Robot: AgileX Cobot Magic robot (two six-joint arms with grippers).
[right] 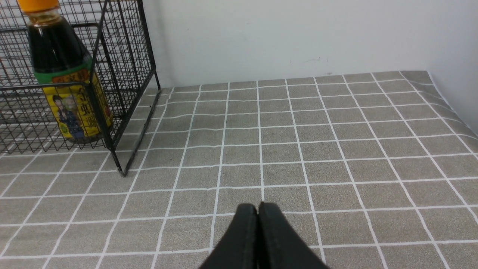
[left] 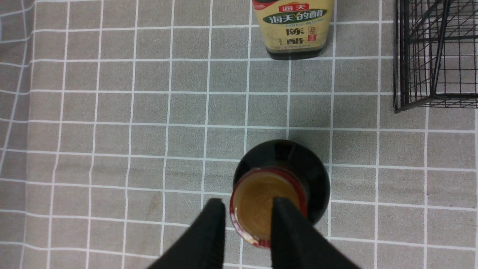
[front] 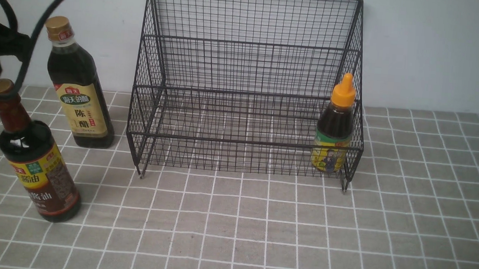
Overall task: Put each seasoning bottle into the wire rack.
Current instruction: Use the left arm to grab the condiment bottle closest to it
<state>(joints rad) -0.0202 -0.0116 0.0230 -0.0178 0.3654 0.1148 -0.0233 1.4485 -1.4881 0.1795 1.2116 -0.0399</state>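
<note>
A grey tabletop [front: 258, 221] with a white grid spreads out in front. A plain white wall [front: 434, 51] rises behind it.

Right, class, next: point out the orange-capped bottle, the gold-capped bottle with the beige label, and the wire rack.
Orange-capped bottle [front: 343, 97]: front view, on its orange cap.
Gold-capped bottle [front: 81, 111]: front view, on its beige label.
Wire rack [front: 243, 141]: front view, on its front rail.
</note>
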